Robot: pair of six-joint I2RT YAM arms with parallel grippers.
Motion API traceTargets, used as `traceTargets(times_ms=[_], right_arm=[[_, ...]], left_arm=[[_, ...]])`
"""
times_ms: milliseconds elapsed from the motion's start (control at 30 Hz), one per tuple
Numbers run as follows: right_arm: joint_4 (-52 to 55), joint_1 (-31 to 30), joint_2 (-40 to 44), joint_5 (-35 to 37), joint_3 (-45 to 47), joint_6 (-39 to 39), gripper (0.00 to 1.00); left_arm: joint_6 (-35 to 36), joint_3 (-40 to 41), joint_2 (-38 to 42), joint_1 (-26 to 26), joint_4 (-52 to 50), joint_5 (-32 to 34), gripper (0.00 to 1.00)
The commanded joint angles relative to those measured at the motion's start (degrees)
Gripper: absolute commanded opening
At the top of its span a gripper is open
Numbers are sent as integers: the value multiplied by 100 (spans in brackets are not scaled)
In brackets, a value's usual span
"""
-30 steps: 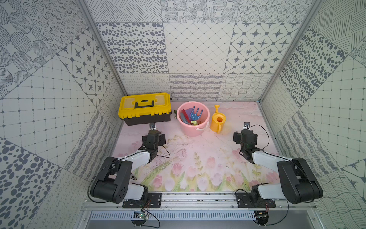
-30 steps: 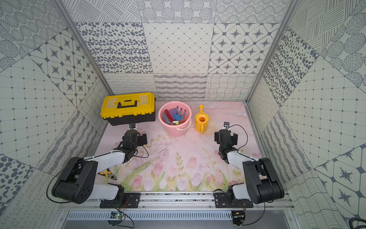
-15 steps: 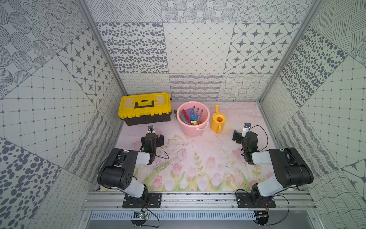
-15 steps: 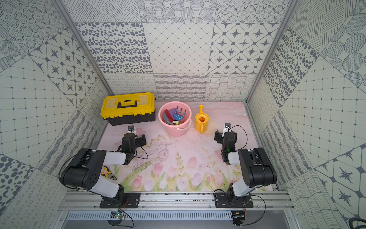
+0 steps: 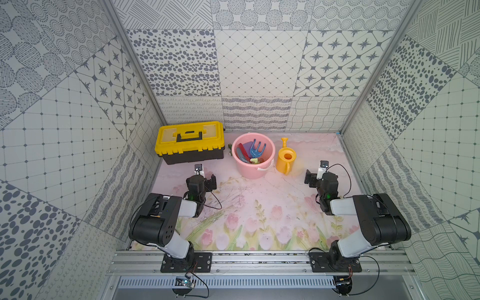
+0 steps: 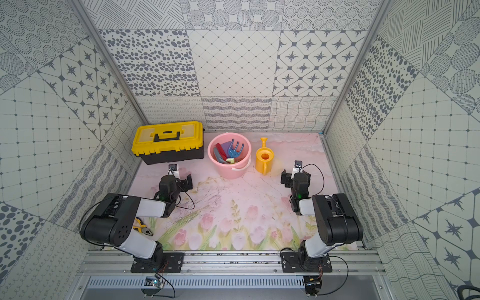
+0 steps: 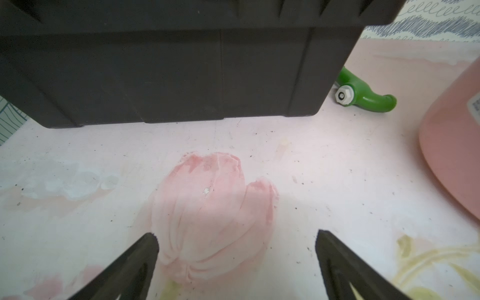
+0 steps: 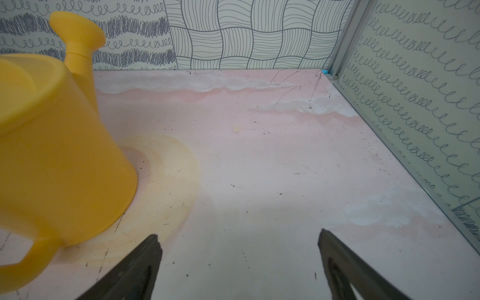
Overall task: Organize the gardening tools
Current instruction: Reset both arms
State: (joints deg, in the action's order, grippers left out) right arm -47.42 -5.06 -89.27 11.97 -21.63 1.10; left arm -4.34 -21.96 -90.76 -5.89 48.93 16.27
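Several gardening tools (image 5: 256,150) sit in the pink bucket (image 5: 253,171).
We see the left gripper (image 7: 235,235) and right gripper (image 8: 239,235) both spread wide, empty, low over the mat (image 7: 337,168).

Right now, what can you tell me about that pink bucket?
The bucket is round, pink and plastic-looking, wider at the rim than the base, with a white handle folded down over its front edge. It stands upright on the floral mat near the back wall, between the toolbox and the watering can. Inside lean a blue fork, a red spade and other toy tools. A small label shows on its side.
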Motion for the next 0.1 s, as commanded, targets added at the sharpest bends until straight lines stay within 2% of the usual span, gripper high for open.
traceTargets(times_ms=[0, 67], right_arm=[[-245, 23, 42, -50, -87, 65, 97], [-255, 21, 42, -49, -87, 61, 97]], left_arm=[[75, -1, 16, 35, 394, -158, 100], [107, 11, -22, 35, 475, -151, 100]])
